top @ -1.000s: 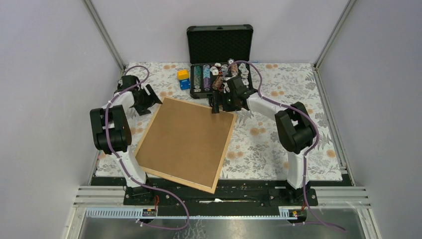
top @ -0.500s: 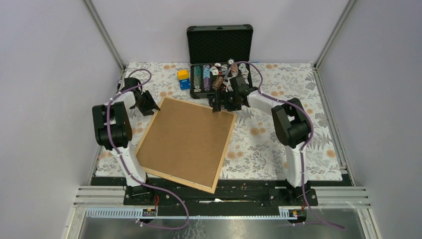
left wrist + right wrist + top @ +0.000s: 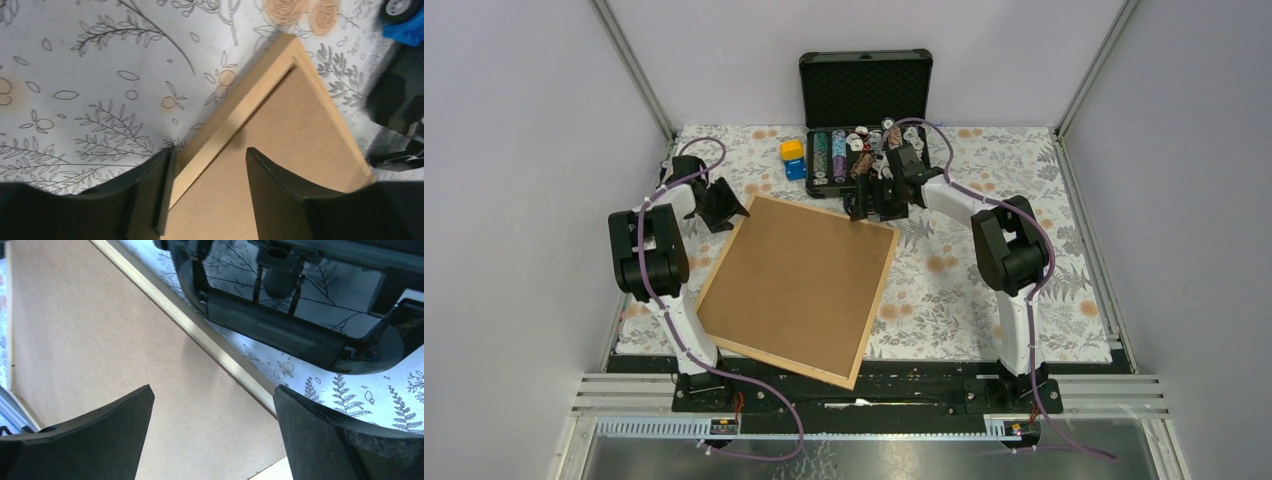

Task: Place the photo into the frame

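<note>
The frame lay face down (brown backing up) on floral cloth. Left gripper, jaws parted, straddled its far-left edge — right gripper hovered wide open over the far-right corner, both empty.

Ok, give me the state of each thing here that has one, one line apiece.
frame, lying back side up, backing board set in it
case, lid open
left gripper, open, astride the frame's edge
right gripper, open, above the frame's far corner
photo, not in view
</note>
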